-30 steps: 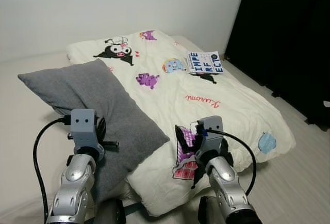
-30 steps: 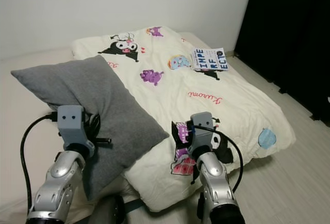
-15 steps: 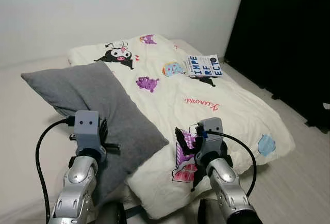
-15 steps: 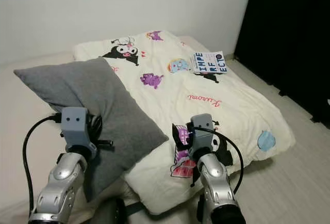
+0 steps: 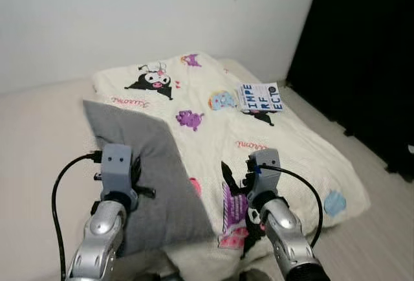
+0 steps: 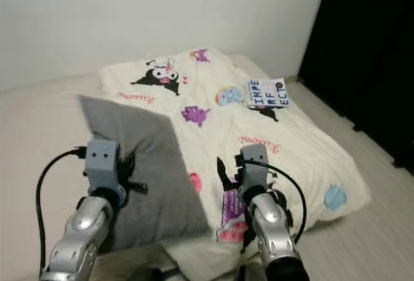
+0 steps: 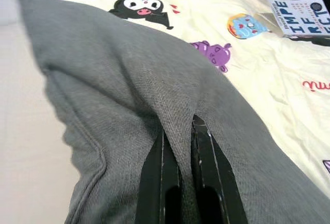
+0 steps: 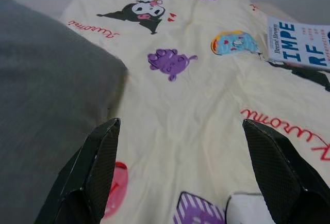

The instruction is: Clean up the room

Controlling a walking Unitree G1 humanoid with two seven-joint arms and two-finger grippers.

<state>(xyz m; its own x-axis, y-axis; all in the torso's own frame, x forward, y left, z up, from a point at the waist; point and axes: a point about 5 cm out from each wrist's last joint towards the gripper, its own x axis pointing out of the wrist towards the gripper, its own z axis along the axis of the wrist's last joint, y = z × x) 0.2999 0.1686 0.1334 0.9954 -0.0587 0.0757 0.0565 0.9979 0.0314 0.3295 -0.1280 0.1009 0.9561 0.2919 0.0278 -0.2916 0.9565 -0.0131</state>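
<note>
Your left pincer is clamped on a fold of the grey pillow, its two black fingers pinching the fabric between them; in the head views that pillow sits in the lower left of the frame, lying partly over the cream cartoon-print blanket on the bed. Your right pincer has its fingers spread wide and holds nothing; it hovers just above the blanket at lower centre of the frame, beside the pillow's right edge. A book with large blue letters on a white cover lies flat on the blanket toward the upper right, well apart from both arms. A black piece of furniture stands on the right side.
</note>
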